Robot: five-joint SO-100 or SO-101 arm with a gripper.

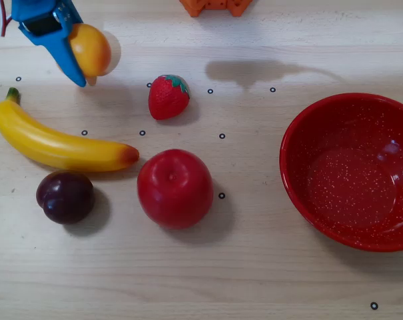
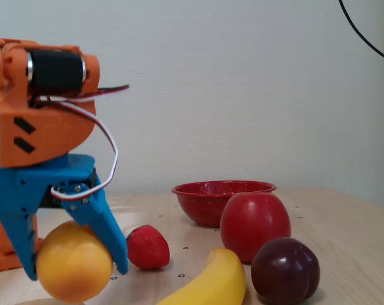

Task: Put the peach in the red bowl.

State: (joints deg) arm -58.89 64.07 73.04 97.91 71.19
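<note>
Peach, yellow-orange, sits at upper left of the overhead view, clamped between the blue fingers of the gripper, which close only to the fruit's width. In the fixed view it's at lower left w/ the gripper around it; can't tell if it's touching the table. Red bowl is at right of the overhead view, well apart. Between them: strawberry, apple; below the peach: banana, plum.

Strawberry, apple before bowl.
</note>
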